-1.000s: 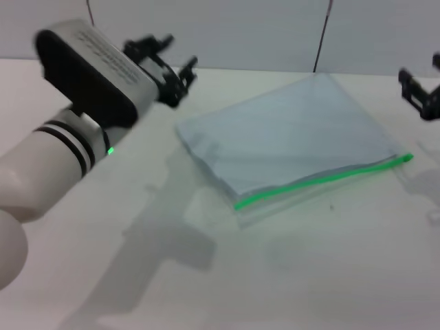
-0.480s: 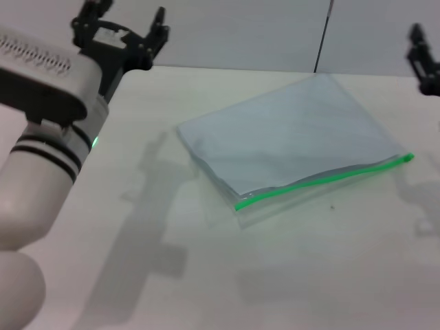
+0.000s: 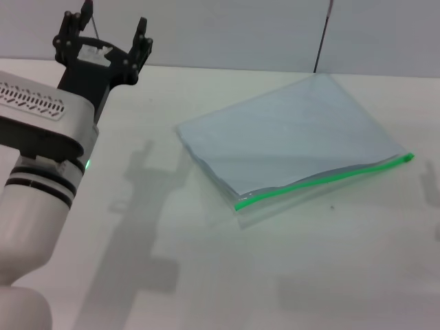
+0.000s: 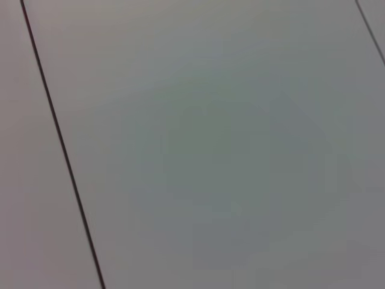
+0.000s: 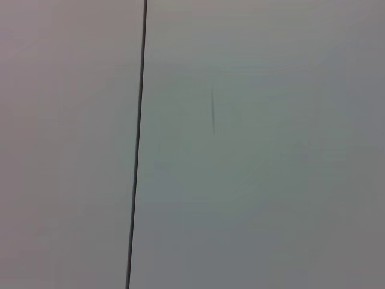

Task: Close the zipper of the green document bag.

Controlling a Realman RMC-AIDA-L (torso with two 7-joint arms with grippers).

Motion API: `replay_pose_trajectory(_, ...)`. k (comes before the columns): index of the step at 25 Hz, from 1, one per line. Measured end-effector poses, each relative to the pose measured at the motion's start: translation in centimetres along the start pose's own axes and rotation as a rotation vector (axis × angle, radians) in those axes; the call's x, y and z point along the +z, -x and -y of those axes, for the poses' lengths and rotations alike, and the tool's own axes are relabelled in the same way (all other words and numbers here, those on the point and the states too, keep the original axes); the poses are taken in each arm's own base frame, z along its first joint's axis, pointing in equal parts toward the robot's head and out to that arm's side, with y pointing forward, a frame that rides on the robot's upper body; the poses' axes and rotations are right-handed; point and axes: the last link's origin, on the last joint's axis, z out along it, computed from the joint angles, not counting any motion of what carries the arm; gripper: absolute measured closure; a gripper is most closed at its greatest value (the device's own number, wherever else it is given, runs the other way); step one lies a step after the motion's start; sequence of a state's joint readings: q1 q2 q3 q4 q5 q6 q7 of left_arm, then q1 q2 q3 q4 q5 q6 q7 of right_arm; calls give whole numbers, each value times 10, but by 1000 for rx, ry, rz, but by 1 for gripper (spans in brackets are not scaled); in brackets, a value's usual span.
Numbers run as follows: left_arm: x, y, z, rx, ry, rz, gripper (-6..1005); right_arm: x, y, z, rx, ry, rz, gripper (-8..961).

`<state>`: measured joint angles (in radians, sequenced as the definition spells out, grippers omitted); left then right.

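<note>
The green document bag (image 3: pixel 289 134), a flat translucent grey-blue pouch, lies on the white table (image 3: pixel 309 261) right of centre in the head view. Its bright green zipper (image 3: pixel 323 179) runs along the near long edge, ending at the right tip by the pouch's corner. My left gripper (image 3: pixel 108 33) is raised at the far left, well away from the pouch, with its black fingers spread open and nothing between them. The right gripper is out of view. Both wrist views show only a plain grey wall.
A grey wall (image 3: pixel 240 31) with a dark vertical seam (image 3: pixel 320 34) stands behind the table's far edge. My left arm's white forearm (image 3: pixel 41 158) fills the left side and throws a shadow on the table.
My left gripper has lifted and swung back toward the far left, away from the pouch. The right gripper has moved up and out of the head view. The pouch has not moved.
</note>
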<state>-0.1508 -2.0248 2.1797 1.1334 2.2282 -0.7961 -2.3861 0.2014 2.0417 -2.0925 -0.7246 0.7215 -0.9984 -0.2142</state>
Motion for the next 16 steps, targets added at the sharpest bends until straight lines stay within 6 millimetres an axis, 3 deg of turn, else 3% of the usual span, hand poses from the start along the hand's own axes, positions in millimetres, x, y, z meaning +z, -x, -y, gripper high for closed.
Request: replay_pose_trajectory(16,-9,30,4,-34,-11,38,212,-16,-16,11,-44,-16,-33,349)
